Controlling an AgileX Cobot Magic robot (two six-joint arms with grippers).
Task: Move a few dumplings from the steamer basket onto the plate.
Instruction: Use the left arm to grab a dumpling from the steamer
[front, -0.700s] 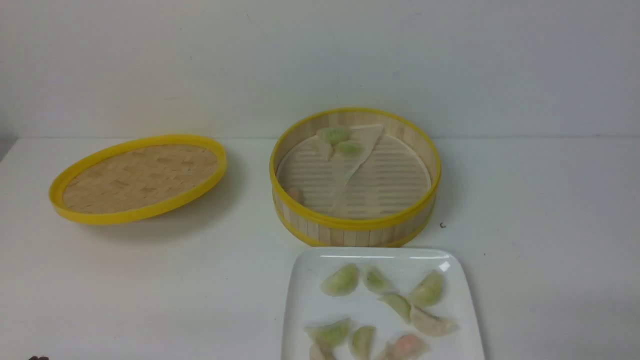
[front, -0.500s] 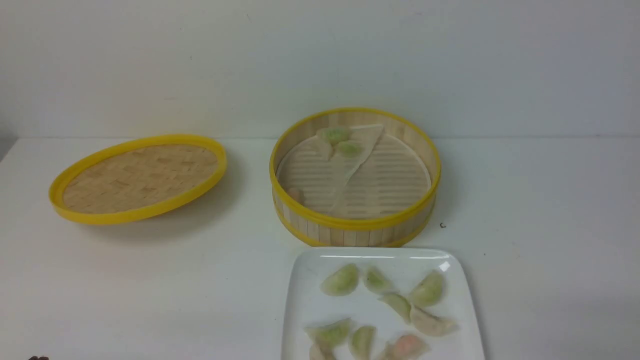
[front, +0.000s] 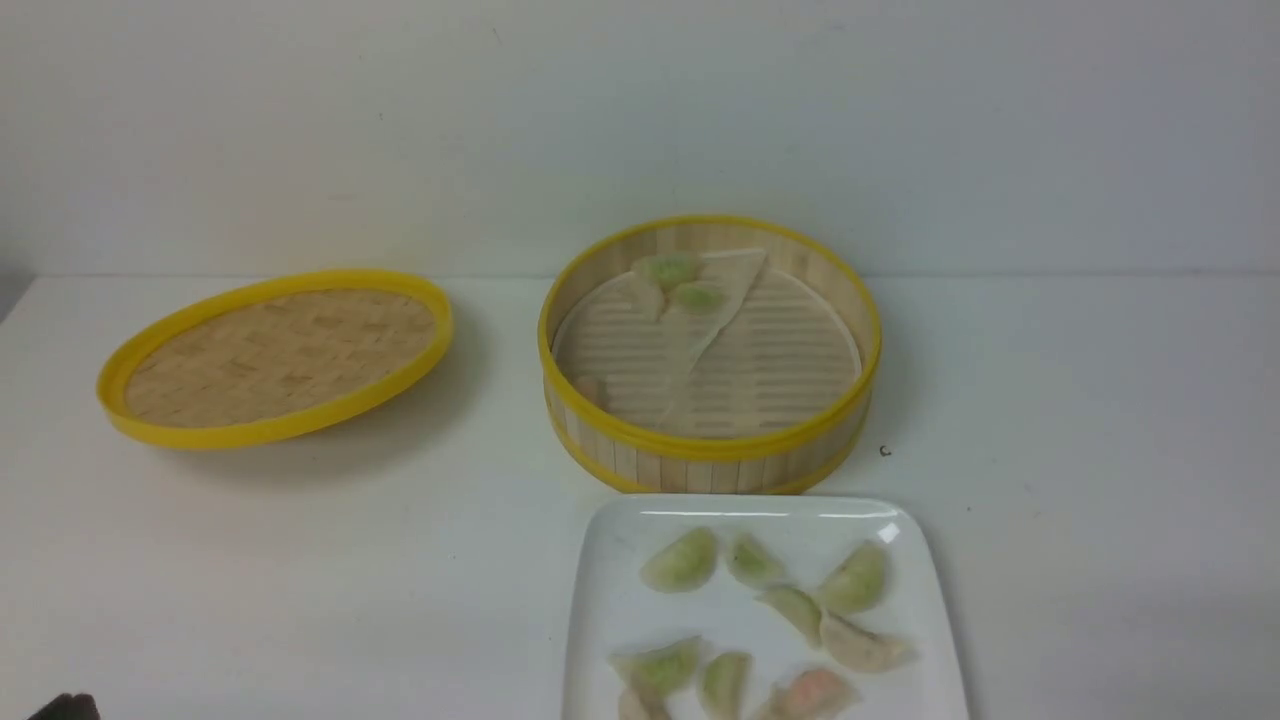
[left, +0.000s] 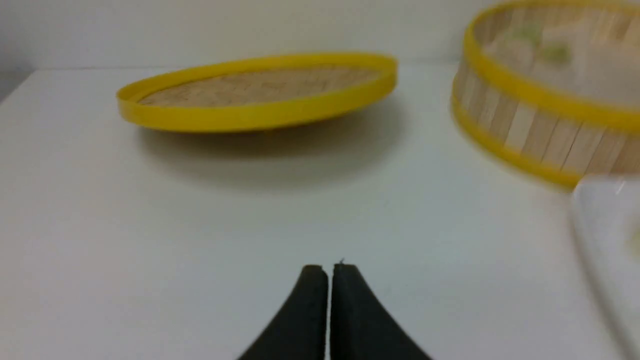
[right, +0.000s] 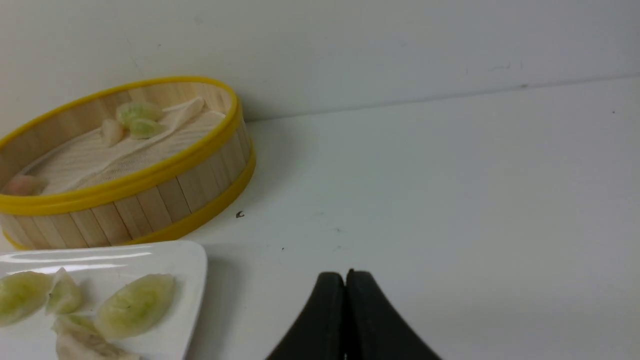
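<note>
We see the left gripper (left: 327, 272) with its fingers brought together, nothing between them, over bare tabletop (front: 480, 600). The right gripper (right: 345, 280) has its fingertips together too (just a hair of a gap, if any), and we find nothing in its grasp.

Against the earlier front views, we notice a dark tip at the near left corner reaching a little further into sight; the food and the containers lie as they did.

Further out, we have the white plate (front: 575, 600) in front of the basket, running out of the front view's near edge, with green, whitish and orange-pink dumplings (front: 682, 560) spread over it, some touching. Just behind it stands the steamer basket (front: 710, 447), where a small cluster of dumplings (front: 672, 270) sits toward the far side by a folded paper liner (front: 740, 290), and a pinkish dumpling (front: 590, 388) lies by the near left wall.

Left of the basket, well apart from the plate, we see the woven lid (front: 280, 355), tilted. The basket's upright wall stands between its dumplings and the plate.
</note>
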